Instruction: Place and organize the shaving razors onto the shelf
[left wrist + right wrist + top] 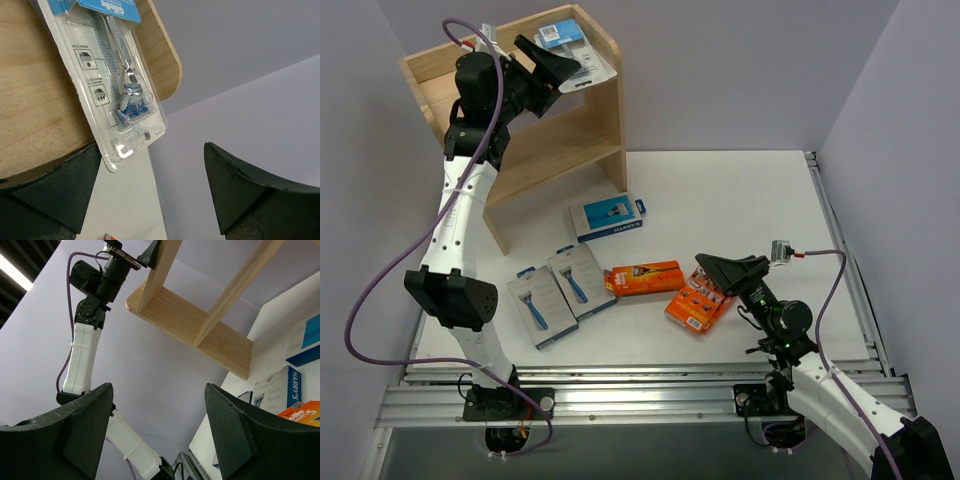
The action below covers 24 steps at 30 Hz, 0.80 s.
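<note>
**Ana:** While the left pincer (pixel 152 147) hangs wide open and empty, the blister pack (pixel 117 85) lies just ahead of it on the shelf (pixel 30 100) top, its end overhanging the edge.

**Ben:** Light, slick, bendy plastic, I'd guess, so pinch the stiffer header. The right pincer (pixel 720 268) is spread and empty too, with an orange box (pixel 698 300) far below. It's probably rigid, so grip its narrow edges.

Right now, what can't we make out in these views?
Blister pack: top view, left jaws cover part; left wrist view, header cut by top edge.
Shelf lower tier: top view, left arm hides its left part.
Grey-and-blue packs: top view, print too small.
Orange box: right wrist view, cut by right edge.
</note>
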Motion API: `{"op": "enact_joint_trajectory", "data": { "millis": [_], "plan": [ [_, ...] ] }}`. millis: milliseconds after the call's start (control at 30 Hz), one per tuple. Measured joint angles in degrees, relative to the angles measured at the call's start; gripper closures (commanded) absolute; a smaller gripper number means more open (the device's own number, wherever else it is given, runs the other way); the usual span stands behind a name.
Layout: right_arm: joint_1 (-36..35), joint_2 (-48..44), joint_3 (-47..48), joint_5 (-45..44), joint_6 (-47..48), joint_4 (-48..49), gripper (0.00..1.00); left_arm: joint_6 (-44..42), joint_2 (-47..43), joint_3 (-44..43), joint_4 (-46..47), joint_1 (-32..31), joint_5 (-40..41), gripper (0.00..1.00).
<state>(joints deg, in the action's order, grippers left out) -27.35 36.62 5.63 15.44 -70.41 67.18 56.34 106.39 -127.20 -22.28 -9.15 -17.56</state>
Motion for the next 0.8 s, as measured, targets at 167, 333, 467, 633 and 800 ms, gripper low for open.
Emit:
{"op": "enact_joint_trajectory", "data": {
  "millis": [167,333,467,633,800],
  "plan": [
    [0.0,0.02,-0.83,0.02,0.0,0.52,0.31,-1.27,-0.66,0.55,-0.02,0.02,0.52,0.06],
    [0.0,0.02,-0.96,0.02,0.24,0.42,0.31,-3.02,-2.05,1.49,-0.72,0.83,1.4,0.06],
    [0.0,0.44,-0.94,0.02,0.61,0.26,0.32,-4.31,-2.21,0.98,-1.6,1.9,1.33,0.06],
    [0.02,2.29,1.05,0.15,1.88,-1.25,0.4,-5.31,-4.11,3.52,-1.14,2.58,1.03,0.06],
    [0.02,6.69,11.13,0.87,6.51,-7.87,0.6,-8.41,-8.37,8.0,-1.36,3.65,1.62,0.06]
  ]
}}
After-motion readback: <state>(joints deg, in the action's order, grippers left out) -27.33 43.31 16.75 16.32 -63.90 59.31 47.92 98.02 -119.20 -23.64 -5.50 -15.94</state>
